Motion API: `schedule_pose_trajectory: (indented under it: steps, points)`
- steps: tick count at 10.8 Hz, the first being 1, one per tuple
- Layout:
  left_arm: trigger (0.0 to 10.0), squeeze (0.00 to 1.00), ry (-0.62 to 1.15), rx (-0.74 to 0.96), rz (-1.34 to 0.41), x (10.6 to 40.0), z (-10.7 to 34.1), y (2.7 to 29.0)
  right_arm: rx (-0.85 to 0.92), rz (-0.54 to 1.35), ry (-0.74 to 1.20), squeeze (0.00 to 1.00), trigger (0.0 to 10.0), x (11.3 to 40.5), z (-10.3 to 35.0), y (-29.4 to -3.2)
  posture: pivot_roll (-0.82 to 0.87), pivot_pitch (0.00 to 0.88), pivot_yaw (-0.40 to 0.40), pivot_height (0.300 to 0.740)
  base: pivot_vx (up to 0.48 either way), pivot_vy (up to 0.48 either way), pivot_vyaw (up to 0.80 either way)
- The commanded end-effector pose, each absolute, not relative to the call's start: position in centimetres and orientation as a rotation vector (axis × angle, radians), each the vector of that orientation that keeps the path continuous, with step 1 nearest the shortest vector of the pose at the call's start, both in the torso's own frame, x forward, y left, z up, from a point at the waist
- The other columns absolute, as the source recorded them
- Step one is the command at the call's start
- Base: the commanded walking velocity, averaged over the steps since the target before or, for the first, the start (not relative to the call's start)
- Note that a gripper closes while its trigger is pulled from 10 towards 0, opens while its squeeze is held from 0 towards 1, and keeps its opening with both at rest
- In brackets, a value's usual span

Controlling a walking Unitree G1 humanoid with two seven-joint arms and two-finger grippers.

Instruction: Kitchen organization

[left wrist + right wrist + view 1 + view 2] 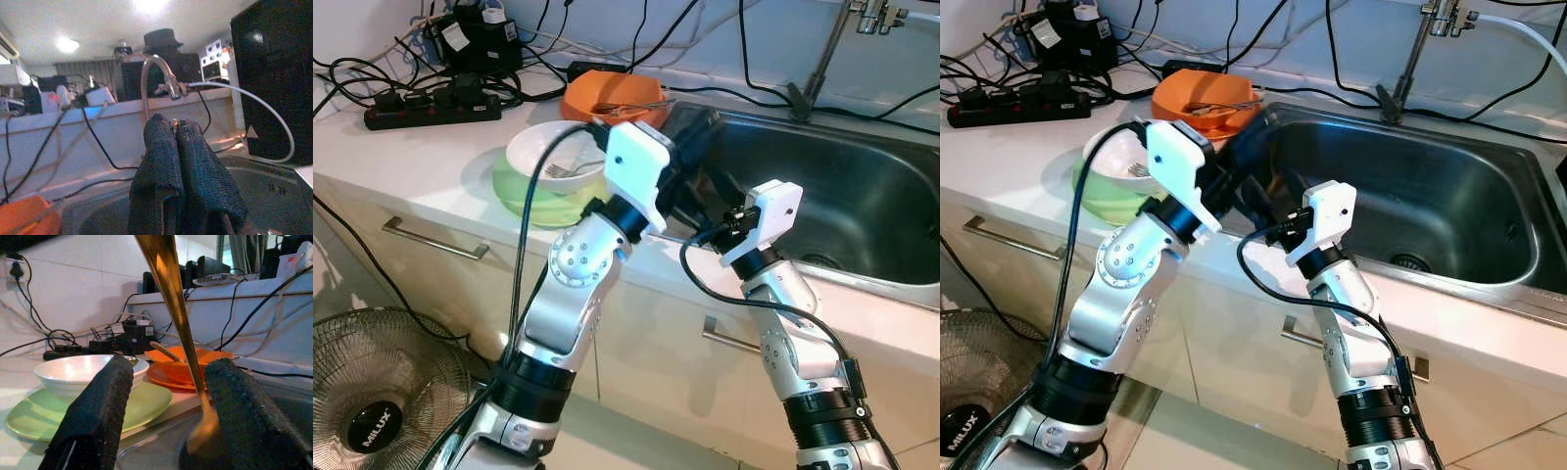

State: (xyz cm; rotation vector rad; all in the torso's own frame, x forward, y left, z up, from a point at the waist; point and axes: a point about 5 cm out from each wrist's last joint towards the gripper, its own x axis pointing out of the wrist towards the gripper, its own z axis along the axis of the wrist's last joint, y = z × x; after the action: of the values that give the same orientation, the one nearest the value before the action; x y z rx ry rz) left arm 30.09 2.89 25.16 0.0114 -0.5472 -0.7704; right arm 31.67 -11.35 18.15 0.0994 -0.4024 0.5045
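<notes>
Spoon [176,308] slants between right gripper's [168,416] spread fingers; left gripper's [176,147] fingers pressed together.

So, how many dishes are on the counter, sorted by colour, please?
White bowl: 1
Green plate: 1
Orange bowl: 1
Orange plate: 1
Total: 4

Left gripper [175,128] fingers pressed together, right gripper [168,382] fingers apart
</notes>
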Motion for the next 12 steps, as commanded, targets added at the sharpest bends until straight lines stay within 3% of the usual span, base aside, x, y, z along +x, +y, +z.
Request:
schedule_pose_trajectory:
  steps: [1,4,5,6,12]
  points:
    - [10.0,0.00,-0.542,0.014,-0.819,29.62,25.18,2.36,0.106,0.507,-0.422,0.00,10.0,31.57,18.67,-11.25,0.20,0.054,0.003,0.740,0.000,0.000,0.00]
    - [10.0,0.00,-0.510,0.020,-0.848,29.48,24.72,2.11,0.102,0.467,-0.425,0.00,10.0,31.85,18.77,-11.61,0.20,0.055,0.002,0.740,0.000,0.000,0.00]
    - [10.0,0.00,-0.510,0.023,-0.844,29.49,24.73,2.16,0.100,0.460,-0.424,0.00,7.3,31.95,18.72,-11.75,0.20,0.055,0.002,0.740,0.000,0.000,0.00]
    - [10.0,0.00,-0.510,0.024,-0.842,29.52,24.75,2.21,0.099,0.460,-0.422,0.00,0.0,31.95,18.63,-11.75,0.20,0.055,0.002,0.740,0.000,0.000,0.00]
    - [10.0,0.00,-0.498,0.012,-0.835,29.61,24.67,2.35,0.108,0.455,-0.418,0.00,0.0,32.03,18.39,-11.67,0.20,0.057,0.000,0.740,0.000,0.000,0.00]
